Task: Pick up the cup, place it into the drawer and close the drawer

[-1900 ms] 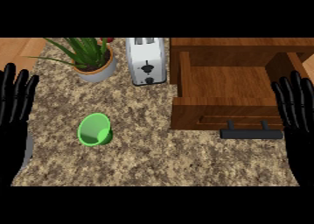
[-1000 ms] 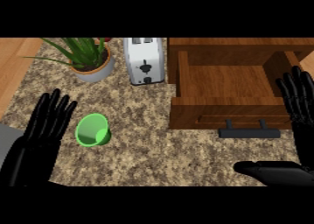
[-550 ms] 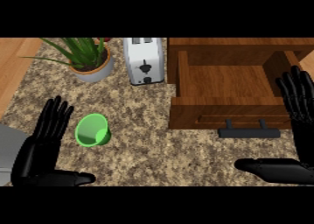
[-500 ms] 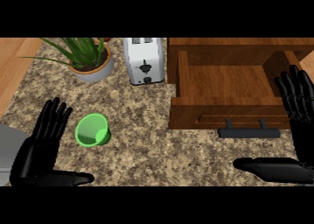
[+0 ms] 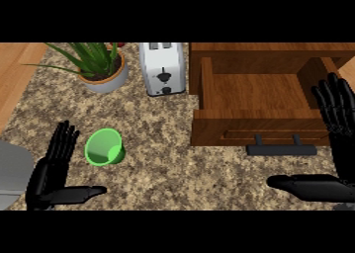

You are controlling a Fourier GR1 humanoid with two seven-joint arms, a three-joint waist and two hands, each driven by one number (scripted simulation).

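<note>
While the cup stands upright on the counter, the left hand stands spread just beside it; the right hand is spread by the open drawer.

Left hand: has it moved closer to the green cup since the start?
Yes. The left hand came in from the view's left edge toward the green cup, now open just left of it, not touching.
</note>
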